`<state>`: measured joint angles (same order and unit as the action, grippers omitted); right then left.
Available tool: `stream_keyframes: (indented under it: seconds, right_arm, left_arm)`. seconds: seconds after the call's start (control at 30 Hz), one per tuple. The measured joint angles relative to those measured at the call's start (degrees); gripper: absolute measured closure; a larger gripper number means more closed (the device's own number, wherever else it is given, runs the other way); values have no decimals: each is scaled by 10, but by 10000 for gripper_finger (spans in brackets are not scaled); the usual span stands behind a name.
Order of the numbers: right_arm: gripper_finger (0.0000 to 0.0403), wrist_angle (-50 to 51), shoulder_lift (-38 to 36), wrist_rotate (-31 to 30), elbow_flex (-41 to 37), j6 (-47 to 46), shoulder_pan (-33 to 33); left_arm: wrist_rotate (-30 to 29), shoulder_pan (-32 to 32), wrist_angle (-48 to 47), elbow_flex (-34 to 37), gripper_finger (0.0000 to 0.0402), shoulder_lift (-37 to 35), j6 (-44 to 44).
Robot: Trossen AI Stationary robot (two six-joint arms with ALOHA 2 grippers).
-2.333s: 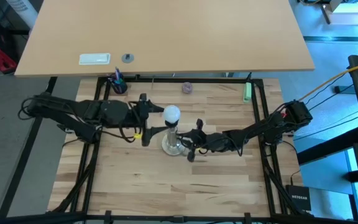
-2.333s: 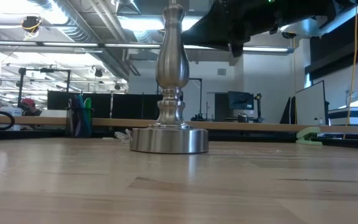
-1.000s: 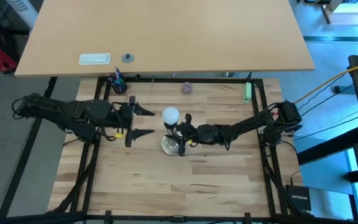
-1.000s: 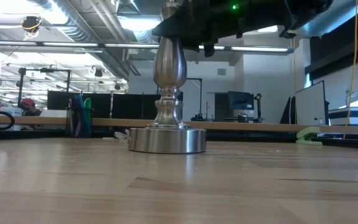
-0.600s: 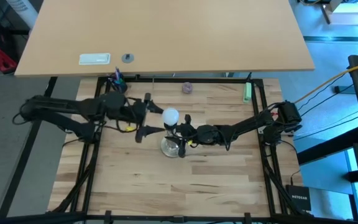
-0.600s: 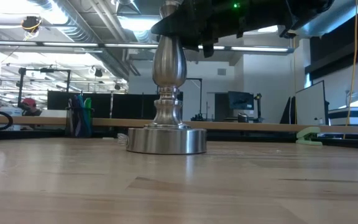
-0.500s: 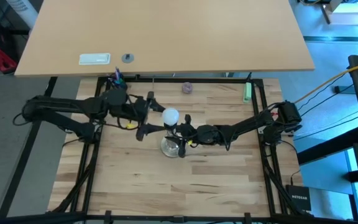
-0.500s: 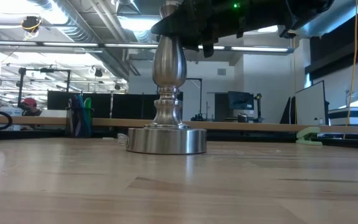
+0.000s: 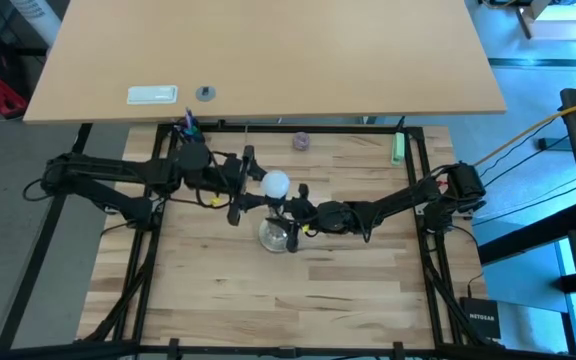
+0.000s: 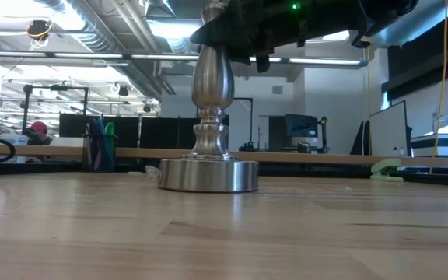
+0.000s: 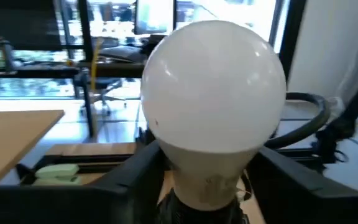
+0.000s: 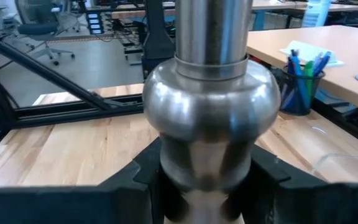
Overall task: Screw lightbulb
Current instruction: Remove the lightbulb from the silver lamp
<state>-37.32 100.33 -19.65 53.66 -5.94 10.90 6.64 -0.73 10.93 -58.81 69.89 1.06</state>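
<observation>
One lightbulb, frame centre: light, smooth, fragile | left gripper straddles its neck, contact unclear | right gripper clamps lamp stand.

I see bare bench near me, while both arms crowd the stand from either side.

Bright, even light; blurred wrist foregrounds.

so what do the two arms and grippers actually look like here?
Both arms are dark, slim and jointed, with black cable bundles trailing at their bases. The left gripper has two long dark tapered fingers and a yellow marking behind them. The right gripper is equally dark, with blocky fingers.
</observation>
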Motion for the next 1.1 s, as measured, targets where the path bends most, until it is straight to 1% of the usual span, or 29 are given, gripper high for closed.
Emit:
stream_keyframes:
  seconds: [0.1,0.13,0.23,0.4,0.6,0.7,0.73,0.8,0.87,0.97,1.03,1.1]
  right_arm:
    - [265,5,0,-21,0,-5,0]
    - [265,8,-1,-29,1,-7,1]
    - [265,10,-1,-71,1,-9,1]
    - [265,14,-1,-142,1,-16,1]
    - [265,16,0,-216,0,-31,2]
    - [265,17,0,-230,-1,-34,2]
    - [265,17,0,-230,-1,-34,2]
    - [265,17,0,-230,-1,-34,2]
    - [265,17,0,-218,-1,-32,2]
    - [265,17,0,-208,-1,-32,0]
    - [265,20,0,-204,-1,-32,0]
    - [265,22,0,-194,-1,-32,-1]
  left_arm:
    - [-36,9,-4,0,253,0,0]
    - [-54,14,-5,0,262,0,2]
    - [-118,34,-5,0,263,0,7]
    - [-256,81,17,0,267,15,25]
    - [-436,139,80,-18,271,76,31]
    - [-503,157,86,-40,265,105,26]
    - [-513,160,82,-47,256,111,20]
    - [-515,164,70,-56,234,113,5]
    - [-513,168,26,-67,210,105,3]
    - [-500,173,-108,-98,177,79,28]
    - [-483,174,-218,-140,157,61,49]
    - [-440,172,-328,-199,140,51,61]
